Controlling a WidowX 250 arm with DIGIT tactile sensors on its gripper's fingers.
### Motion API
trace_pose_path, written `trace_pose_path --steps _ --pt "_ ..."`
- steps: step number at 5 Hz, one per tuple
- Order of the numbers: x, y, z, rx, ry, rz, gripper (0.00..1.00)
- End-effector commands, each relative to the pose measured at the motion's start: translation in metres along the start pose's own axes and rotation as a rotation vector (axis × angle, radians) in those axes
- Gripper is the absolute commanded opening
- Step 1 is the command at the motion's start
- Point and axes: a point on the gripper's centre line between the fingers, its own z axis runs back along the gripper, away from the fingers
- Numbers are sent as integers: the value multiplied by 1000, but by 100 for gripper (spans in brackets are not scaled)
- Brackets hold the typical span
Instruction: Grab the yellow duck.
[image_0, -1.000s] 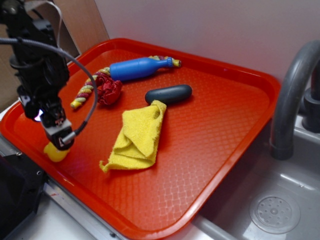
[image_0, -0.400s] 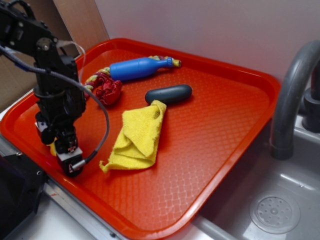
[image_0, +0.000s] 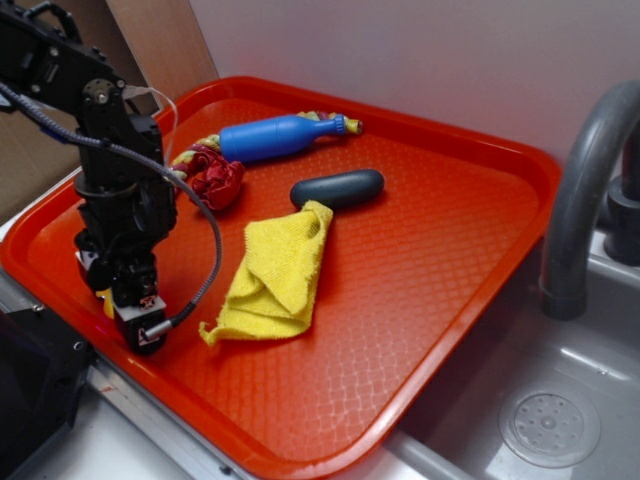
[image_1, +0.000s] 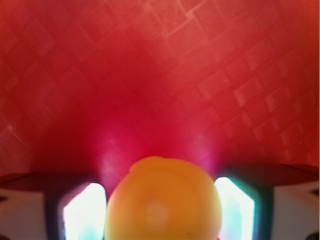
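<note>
Exterior view: a black WidowX arm (image_0: 110, 170) reaches down onto the near left corner of a red tray (image_0: 420, 300), its pincer (image_0: 128, 310) lowered to the tray floor. Only a sliver of the yellow duck (image_0: 105, 301) shows at the pincer's left edge, the rest hidden behind the arm, so the toy's heading and long axis cannot be read from here. From this side it cannot be told whether the pincer is released or clenched. Farther back on the tray lie a blue bottle (image_0: 275, 135) on its side with its neck toward the right, a red-and-yellow rope toy (image_0: 205, 172) touching its base, and a dark grey oblong (image_0: 337, 188) near the middle. A crumpled yellow terry cloth (image_0: 277, 272) lies just in front of the oblong, its top corner touching it. A grey faucet (image_0: 580, 200) curves over a sink (image_0: 560, 400) at right.

Wrist view: the yellow duck (image_1: 163, 201) fills the lower centre as a rounded orange-yellow blob, slightly wider than tall, with no beak or head visible to give a direction. It sits between the two pincer fingers (image_1: 84, 214), which glow white on either flank. The jaws stand apart and bracket the toy closely; contact cannot be confirmed. The textured red tray (image_1: 160, 75) spreads out beyond.
</note>
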Motion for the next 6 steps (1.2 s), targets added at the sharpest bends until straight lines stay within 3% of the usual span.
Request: trace_pose_path --steps 1,3,5,6 --pt "-1 9 35 10 -54 66 0" --pt "11 15 129 -17 -205 140 0" --pt "-3 3 197 -31 -357 165 0" --pt "-2 13 209 -94 -341 148 0"
